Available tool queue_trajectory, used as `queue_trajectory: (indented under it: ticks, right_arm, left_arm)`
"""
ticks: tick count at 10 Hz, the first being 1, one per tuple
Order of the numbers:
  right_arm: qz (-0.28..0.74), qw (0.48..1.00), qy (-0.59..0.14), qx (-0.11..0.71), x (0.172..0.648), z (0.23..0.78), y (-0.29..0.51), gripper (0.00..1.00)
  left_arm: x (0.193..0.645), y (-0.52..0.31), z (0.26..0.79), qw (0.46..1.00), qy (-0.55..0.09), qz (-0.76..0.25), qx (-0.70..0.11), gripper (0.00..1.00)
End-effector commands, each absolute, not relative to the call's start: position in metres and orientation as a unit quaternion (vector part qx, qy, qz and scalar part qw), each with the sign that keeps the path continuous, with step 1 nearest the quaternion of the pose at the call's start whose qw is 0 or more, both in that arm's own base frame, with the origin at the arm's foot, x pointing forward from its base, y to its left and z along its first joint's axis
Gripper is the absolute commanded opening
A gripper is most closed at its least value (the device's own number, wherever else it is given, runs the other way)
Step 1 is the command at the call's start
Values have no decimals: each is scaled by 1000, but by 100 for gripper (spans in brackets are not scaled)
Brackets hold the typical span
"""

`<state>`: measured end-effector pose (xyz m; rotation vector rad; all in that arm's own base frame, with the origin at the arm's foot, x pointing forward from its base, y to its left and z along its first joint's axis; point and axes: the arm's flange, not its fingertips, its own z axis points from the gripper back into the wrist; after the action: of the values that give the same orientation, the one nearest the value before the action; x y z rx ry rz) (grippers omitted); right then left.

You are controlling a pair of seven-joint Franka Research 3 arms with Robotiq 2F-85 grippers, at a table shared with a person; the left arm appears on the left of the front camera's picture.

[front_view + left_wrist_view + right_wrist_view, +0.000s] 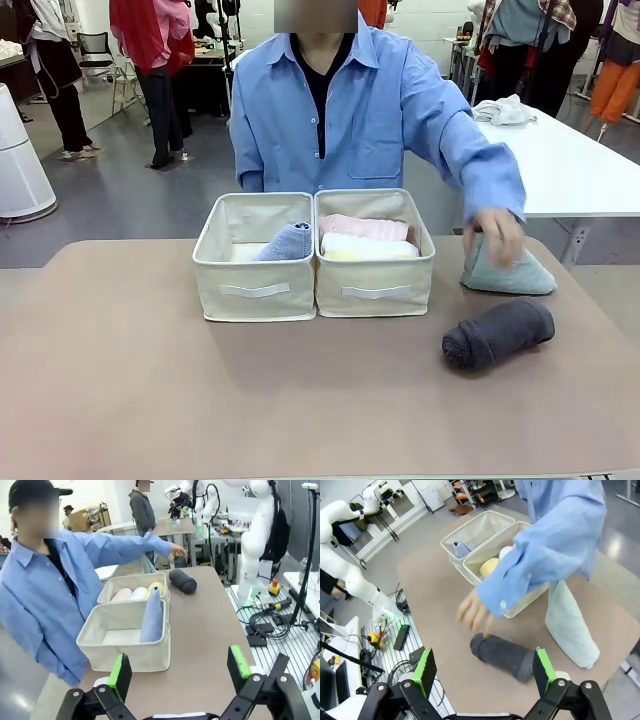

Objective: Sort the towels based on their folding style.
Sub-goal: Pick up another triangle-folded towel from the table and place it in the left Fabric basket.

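**A:** Where are the towels?

**B:** Mostly sorted by fold. The blue cone point(286, 243) leans alone in the left basket point(255, 290). The pink roll point(363, 227), white roll point(368, 245) and yellow roll point(343, 256) lie side by side in the right basket point(375, 290). So I judge that cones go left and rolls go right.

**A:** And the two outside?

**B:** The grey roll point(498, 334) lies on its side on the counter point(120, 380), off the right basket's near corner. The teal cone point(508, 270) stands just behind it, beside that basket. Neither is in a basket yet.

**A:** Why is the person reaching over?

**B:** The person's hand point(497, 235) is in the air near the grey roll, and it is blurred. It grips nothing. It may have just set the cone down within the robot's reach.

**A:** What about the robot's own hands?

**B:** The left hand point(179, 667) is wide and empty, facing the baskets from the counter's end. The right hand point(484, 665) is also wide and empty. It hovers above the grey roll, which lies just beyond its fingers. That makes the grey roll the likely next pick, bound for the right basket.
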<state>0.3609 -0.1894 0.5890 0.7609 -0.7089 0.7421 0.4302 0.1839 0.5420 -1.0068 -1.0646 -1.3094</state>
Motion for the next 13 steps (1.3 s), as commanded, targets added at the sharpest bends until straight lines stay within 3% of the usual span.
queue_trajectory:
  ticks: [1,2,13]
  right_arm:
    - [349,797,-337,360,361,589,-188,100]
    - [349,797,-337,360,361,589,-188,100]
    - [349,797,-337,360,361,589,-188,100]
  left_arm:
    - [449,173,530,556,-439,-555,-435,100]
    - [430,184,542,555,-451,-554,-426,100]
    - [430,184,542,555,-451,-554,-426,100]
